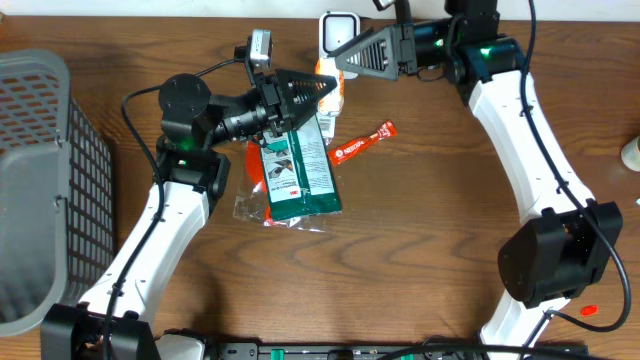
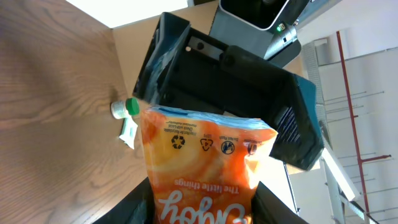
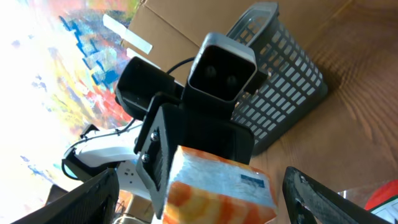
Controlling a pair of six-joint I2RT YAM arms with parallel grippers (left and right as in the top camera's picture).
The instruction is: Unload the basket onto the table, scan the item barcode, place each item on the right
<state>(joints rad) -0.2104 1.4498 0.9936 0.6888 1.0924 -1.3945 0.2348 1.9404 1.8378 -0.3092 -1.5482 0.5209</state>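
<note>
Brown wooden table carries everything. A grey plastic basket with slatted walls stands at its left edge. The left arm reaches up from the near edge and the right arm bends in from the right, so the two tools meet near the far middle of the table.

A green packet lies flat below the left tool, partly over a clear plastic bag with orange contents.

The orange pouch is off the table, clenched in the left tool. The left wrist view shows it standing up between the two dark fingers, its sealed top edge and recycling marks facing the camera.

The right tool is released. In the right wrist view its fingers stand wide apart at the lower corners, with the pouch between them and touching neither.

A white device sits at the far edge just behind the right tool. A red sachet lies just right of the green packet. In the left wrist view, a small white tube with a green cap lies on the wood beyond the pouch.
</note>
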